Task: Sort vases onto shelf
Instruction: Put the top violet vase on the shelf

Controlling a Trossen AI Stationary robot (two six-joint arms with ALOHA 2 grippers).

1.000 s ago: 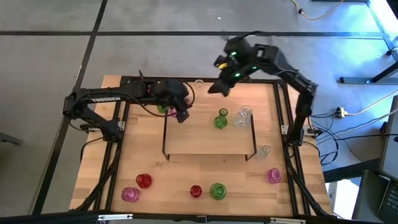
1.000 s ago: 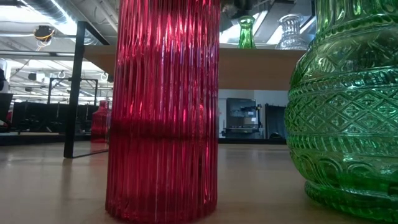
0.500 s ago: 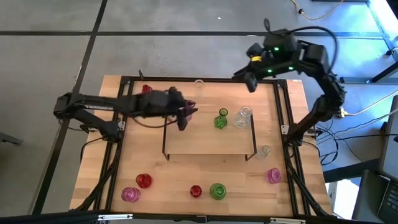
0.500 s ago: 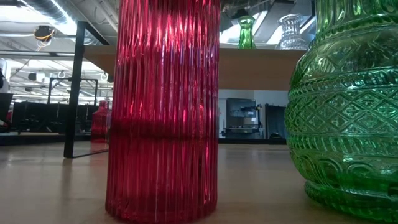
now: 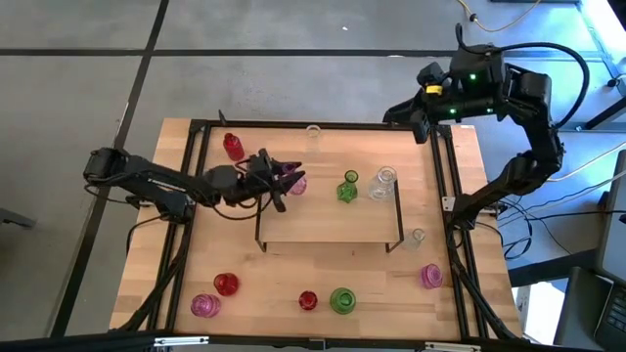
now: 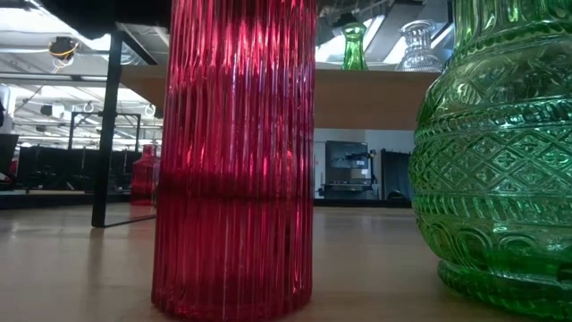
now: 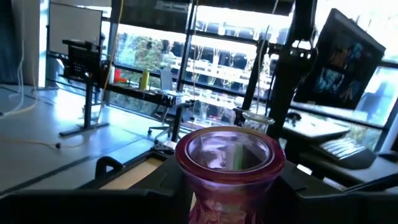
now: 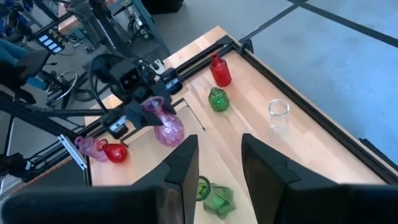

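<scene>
My left gripper (image 5: pixel 285 180) is shut on a pink round-bellied vase (image 5: pixel 294 183) at the far left corner of the light-wood shelf (image 5: pixel 331 220). A green vase (image 5: pixel 347 189) and a clear vase (image 5: pixel 383 183) stand on their bases on the shelf's far right part. My right gripper (image 8: pixel 221 158) is open and hangs high beyond the table's far right corner (image 5: pixel 419 117). The right wrist view looks down on the pink vase (image 8: pixel 165 129). My left gripper pinches the pink vase by its narrow neck (image 8: pixel 151 107), just under the flared mouth (image 7: pixel 230 152), between its two fingers. The fingers come level from the table's left. The vase is lifted clear and tilted, its belly (image 8: pixel 169 132) hanging below and ahead of the fingers.
On the table behind the shelf stand a red vase (image 5: pixel 233 146), a green vase (image 8: pixel 217 99) and a clear glass (image 5: pixel 313 132). Along the near edge stand pink (image 5: pixel 204 305), red (image 5: pixel 226 285), red (image 5: pixel 308 300), green (image 5: pixel 342 299) and pink (image 5: pixel 431 276) vases; a small clear one (image 5: pixel 418 236) stands right of the shelf.
My right arm has pulled back from over the shelf's far edge toward the table's far right corner and risen. My left arm has swung its elbow toward the table's left and near side, uncovering the red vase. Its gripper stays at the shelf's far left corner, where the pink vase now shows.
</scene>
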